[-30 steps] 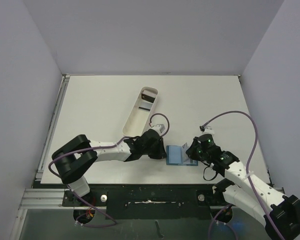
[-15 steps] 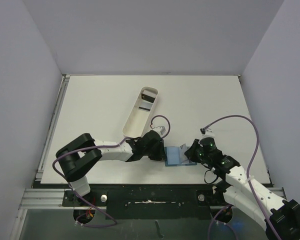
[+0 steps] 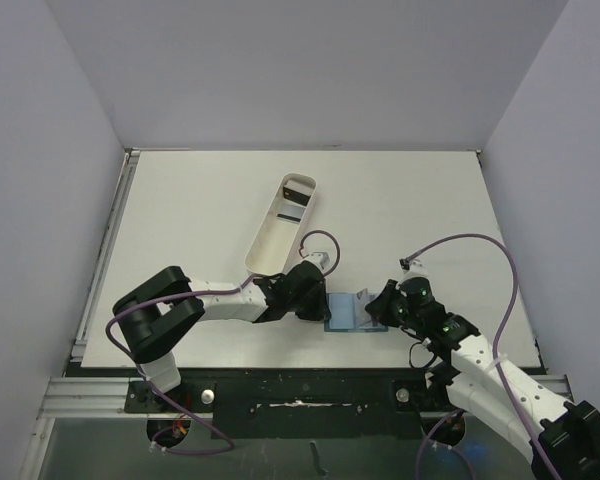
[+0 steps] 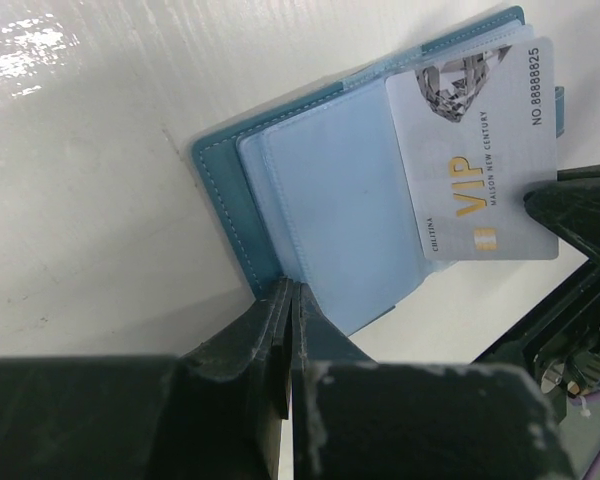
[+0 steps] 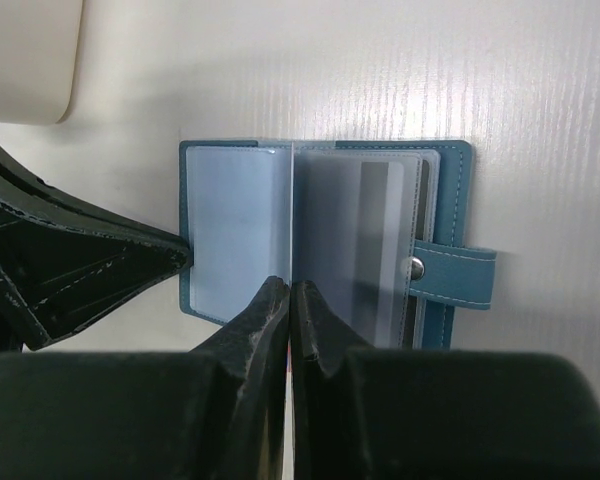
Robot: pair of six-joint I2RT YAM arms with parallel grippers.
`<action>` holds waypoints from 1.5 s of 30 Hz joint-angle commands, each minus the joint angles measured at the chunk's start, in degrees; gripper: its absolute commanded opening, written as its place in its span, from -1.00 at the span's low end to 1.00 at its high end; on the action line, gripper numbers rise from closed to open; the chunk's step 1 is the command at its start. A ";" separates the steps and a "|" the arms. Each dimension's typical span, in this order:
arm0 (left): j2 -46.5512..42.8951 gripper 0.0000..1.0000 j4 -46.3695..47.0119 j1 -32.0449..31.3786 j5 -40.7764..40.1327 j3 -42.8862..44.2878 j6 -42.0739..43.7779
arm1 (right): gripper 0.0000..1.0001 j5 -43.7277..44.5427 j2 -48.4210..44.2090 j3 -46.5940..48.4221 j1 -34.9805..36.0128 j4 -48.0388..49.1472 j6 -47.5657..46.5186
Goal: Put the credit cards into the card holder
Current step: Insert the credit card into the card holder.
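Note:
The teal-blue card holder (image 3: 342,314) lies open near the table's front edge, its light blue inside and clear pockets up. My left gripper (image 3: 322,305) is shut on its left edge, pinning it; this shows in the left wrist view (image 4: 290,290). My right gripper (image 3: 378,306) is shut on a grey VIP credit card (image 4: 485,150) and holds it tilted over the holder's (image 4: 330,190) right page. In the right wrist view the shut gripper (image 5: 292,285) sits at the holder's (image 5: 235,225) centre fold, the card edge-on. The snap tab (image 5: 455,272) sticks out to the right.
A long white oblong tray (image 3: 270,240) lies behind the left gripper, with dark cards (image 3: 298,188) at its far end. The tray's rounded end shows at the top left of the right wrist view (image 5: 30,60). Purple cables loop over both arms.
My right gripper has moved only slightly left with the card, still over the holder's right page. The left gripper stays shut on the holder's left edge.

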 commanded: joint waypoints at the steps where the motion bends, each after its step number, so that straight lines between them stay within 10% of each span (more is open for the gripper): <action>1: -0.21 -1.00 -2.76 -0.29 -3.91 1.86 1.00 | -1.00 -1.44 -1.35 -0.49 -0.34 2.67 0.64; 45: -0.82 -0.99 -3.81 -0.28 -5.48 0.84 -0.07 | -0.84 -1.41 3.04 -3.39 -0.30 6.50 2.41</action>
